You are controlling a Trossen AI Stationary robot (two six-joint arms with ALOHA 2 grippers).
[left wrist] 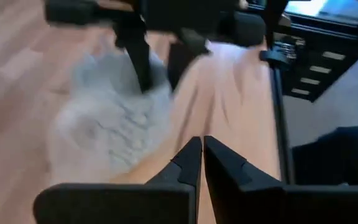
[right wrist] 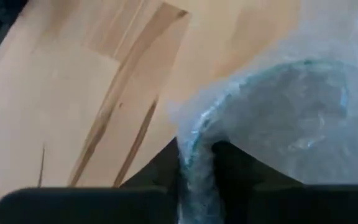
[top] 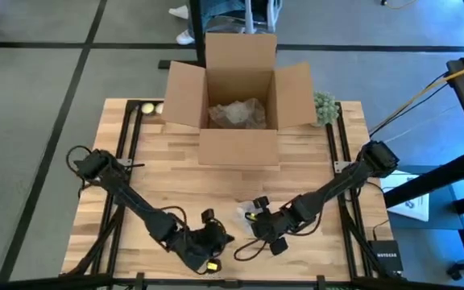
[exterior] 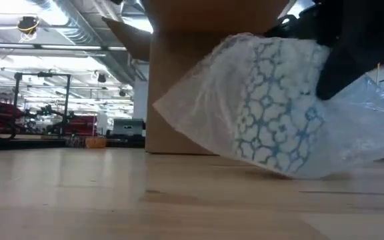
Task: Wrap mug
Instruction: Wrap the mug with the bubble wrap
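My right gripper (right wrist: 194, 171) pinches the bubble-wrapped mug (exterior: 279, 107) by its rim between my fingers; slippery film, fragile ceramic. Left gripper (left wrist: 202, 155) closed, empty, just beside

Translucent bubble wrap (exterior: 292, 107) — wood table (top: 216, 181)

The mug (exterior: 272, 107) is white with a blue crackle pattern and lies tilted on its side, swathed in clear bubble wrap (exterior: 199, 113) that fans out loosely to either side of it. It sits low at the near part of the worktop, in front of the cardboard box. The wrap covers the rim too (seen in the right wrist view) — the mug's mouth (right wrist: 291, 118) shows only as a blue-green curve through the film
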